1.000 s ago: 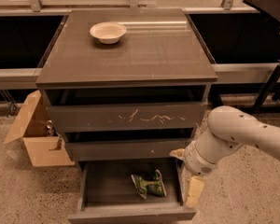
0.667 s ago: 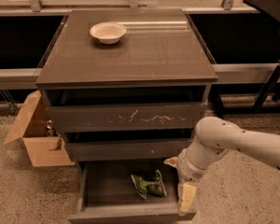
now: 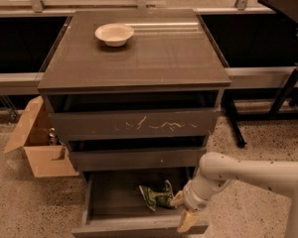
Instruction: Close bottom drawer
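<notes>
Camera view: fingers (image 3: 187,222) have dropped to the drawer (image 3: 124,229) front, under the bench's (image 3: 154,68) front-right corner. Spread, empty; push next

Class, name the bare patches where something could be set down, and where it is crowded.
Cabinet top: bare everywhere in front and right of the bowl. Bottom drawer: free on its left half, between the left wall and the green packet. Crowded at its right front corner, where the gripper sits.

Plastic end effector (image 3: 183,210) over matt wood bottom drawer (image 3: 116,202).
</notes>
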{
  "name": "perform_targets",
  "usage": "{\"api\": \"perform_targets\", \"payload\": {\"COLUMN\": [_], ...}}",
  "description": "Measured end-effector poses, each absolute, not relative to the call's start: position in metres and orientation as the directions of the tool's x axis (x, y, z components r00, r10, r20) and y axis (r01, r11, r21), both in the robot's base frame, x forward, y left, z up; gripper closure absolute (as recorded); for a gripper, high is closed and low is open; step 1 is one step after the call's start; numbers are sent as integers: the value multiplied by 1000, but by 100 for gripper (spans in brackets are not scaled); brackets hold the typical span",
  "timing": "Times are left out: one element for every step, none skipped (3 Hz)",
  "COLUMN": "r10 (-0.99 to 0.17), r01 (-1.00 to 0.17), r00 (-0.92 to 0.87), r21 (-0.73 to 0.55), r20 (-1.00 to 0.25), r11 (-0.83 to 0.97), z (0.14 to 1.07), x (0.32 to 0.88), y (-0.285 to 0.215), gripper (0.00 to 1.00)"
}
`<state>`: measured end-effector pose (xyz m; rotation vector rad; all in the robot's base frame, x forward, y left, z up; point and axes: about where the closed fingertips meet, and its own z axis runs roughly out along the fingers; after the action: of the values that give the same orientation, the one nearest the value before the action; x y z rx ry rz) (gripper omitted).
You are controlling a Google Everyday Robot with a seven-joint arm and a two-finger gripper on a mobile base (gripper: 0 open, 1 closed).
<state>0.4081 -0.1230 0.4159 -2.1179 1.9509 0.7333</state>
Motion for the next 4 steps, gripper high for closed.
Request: {"api": "perform_targets", "payload": {"r10": [-864,-858,-858,-876], "r01": [-966,-960,-960,-943], "r00": [21,11,11,32], "r21": [214,235,235,277], "r20": [-504,-514,-513,-482], "r11": [-148,-153,-153,-187], "z": [364,352,352,313], "x": [406,398,398,392], "y": [-122,-118,-118,-110], "gripper": [63,94,100,100]}}
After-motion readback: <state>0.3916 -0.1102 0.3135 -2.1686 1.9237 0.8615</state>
